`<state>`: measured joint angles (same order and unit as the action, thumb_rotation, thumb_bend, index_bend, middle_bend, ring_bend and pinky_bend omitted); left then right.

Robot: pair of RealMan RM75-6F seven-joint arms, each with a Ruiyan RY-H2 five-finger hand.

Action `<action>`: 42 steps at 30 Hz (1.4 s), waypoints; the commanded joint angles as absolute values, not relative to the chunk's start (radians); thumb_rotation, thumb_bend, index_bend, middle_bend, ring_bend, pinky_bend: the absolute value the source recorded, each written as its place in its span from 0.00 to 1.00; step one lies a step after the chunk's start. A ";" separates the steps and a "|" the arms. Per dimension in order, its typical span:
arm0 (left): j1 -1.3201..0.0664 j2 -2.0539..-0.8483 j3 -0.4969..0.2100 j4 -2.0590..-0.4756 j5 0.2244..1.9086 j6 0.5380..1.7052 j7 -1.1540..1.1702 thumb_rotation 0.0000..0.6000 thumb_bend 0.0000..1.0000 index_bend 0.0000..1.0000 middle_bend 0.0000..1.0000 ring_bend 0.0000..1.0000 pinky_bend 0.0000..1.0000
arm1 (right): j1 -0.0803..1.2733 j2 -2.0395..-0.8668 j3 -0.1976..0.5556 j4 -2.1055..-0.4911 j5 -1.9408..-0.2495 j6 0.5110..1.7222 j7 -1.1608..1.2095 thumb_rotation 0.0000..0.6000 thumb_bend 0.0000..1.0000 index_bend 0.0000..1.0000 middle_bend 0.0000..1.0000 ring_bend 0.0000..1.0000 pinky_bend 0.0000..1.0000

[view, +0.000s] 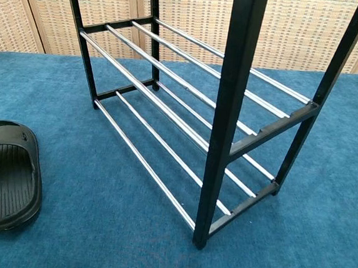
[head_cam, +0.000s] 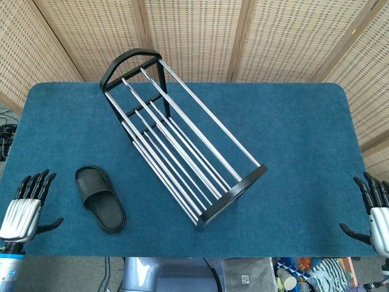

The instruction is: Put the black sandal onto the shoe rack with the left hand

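In the head view the left hand (head_cam: pixel 23 210) sits at the lower left edge of the frame with fingers spread and holding nothing, just left of the sandal (head_cam: pixel 101 198) without touching it, and the right hand (head_cam: pixel 375 214) at the lower right edge is likewise spread and empty, partly cut off by the frame. There are two hands, one black sandal lying sole-down on the blue table (head_cam: pixel 292 140) left of centre, and one rack (head_cam: pixel 176 137) standing diagonally across the middle. The chest view shows neither hand, cuts the rack's top off, and crops the sandal at the left edge.
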<state>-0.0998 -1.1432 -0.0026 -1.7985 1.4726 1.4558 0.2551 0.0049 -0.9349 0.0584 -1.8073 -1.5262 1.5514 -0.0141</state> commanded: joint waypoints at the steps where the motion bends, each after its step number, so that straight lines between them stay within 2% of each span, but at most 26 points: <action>1: -0.099 -1.143 -0.002 -1.799 1.472 1.456 0.254 1.00 0.12 0.00 0.00 0.00 0.00 | 0.005 -0.936 0.059 -1.808 -1.526 1.552 -0.014 1.00 0.00 0.00 0.00 0.00 0.00; 9: -0.099 -1.141 0.000 -1.797 1.471 1.446 0.229 1.00 0.13 0.00 0.00 0.00 0.00 | 0.005 -0.935 0.057 -1.809 -1.526 1.548 -0.015 1.00 0.00 0.00 0.00 0.00 0.00; 10: -0.100 -1.142 0.000 -1.796 1.466 1.437 0.213 1.00 0.21 0.00 0.00 0.00 0.00 | 0.005 -0.935 0.058 -1.811 -1.527 1.549 -0.014 1.00 0.00 0.00 0.00 0.00 0.00; 12: -0.110 -1.141 0.002 -1.795 1.448 1.400 0.157 1.00 0.50 0.00 0.00 0.00 0.00 | 0.005 -0.934 0.058 -1.814 -1.530 1.552 -0.012 1.00 0.00 0.00 0.00 0.00 0.00; 13: -0.123 -1.136 0.000 -1.792 1.424 1.357 0.090 1.00 0.71 0.00 0.00 0.00 0.00 | 0.004 -0.933 0.057 -1.816 -1.533 1.554 -0.011 1.00 0.00 0.00 0.00 0.00 0.00; 14: -0.131 -1.131 -0.002 -1.790 1.408 1.328 0.048 1.00 0.87 0.00 0.00 0.00 0.00 | 0.004 -0.933 0.057 -1.816 -1.533 1.555 -0.011 1.00 0.00 0.00 0.00 0.00 0.00; 16: -0.160 -1.121 -0.019 -1.769 1.339 1.234 -0.080 1.00 0.98 0.00 0.00 0.00 0.00 | 0.005 -0.932 0.056 -1.816 -1.534 1.552 -0.010 1.00 0.00 0.00 0.00 0.00 0.00; 21: -0.194 -1.149 -0.062 -1.669 1.224 1.125 -0.210 1.00 1.00 0.00 0.00 0.00 0.00 | 0.005 -0.928 0.057 -1.816 -1.531 1.551 -0.002 1.00 0.00 0.00 0.00 0.00 0.00; 33: -0.202 -1.232 -0.089 -1.565 1.144 1.042 -0.351 1.00 1.00 0.00 0.00 0.00 0.00 | 0.004 -0.921 0.057 -1.815 -1.530 1.549 0.020 1.00 0.00 0.00 0.00 0.00 0.00; 42: -0.230 -1.320 -0.158 -1.516 1.137 0.963 -0.587 1.00 1.00 0.00 0.00 0.00 0.00 | 0.004 -0.915 0.055 -1.815 -1.533 1.547 0.036 1.00 0.00 0.00 0.00 0.00 0.00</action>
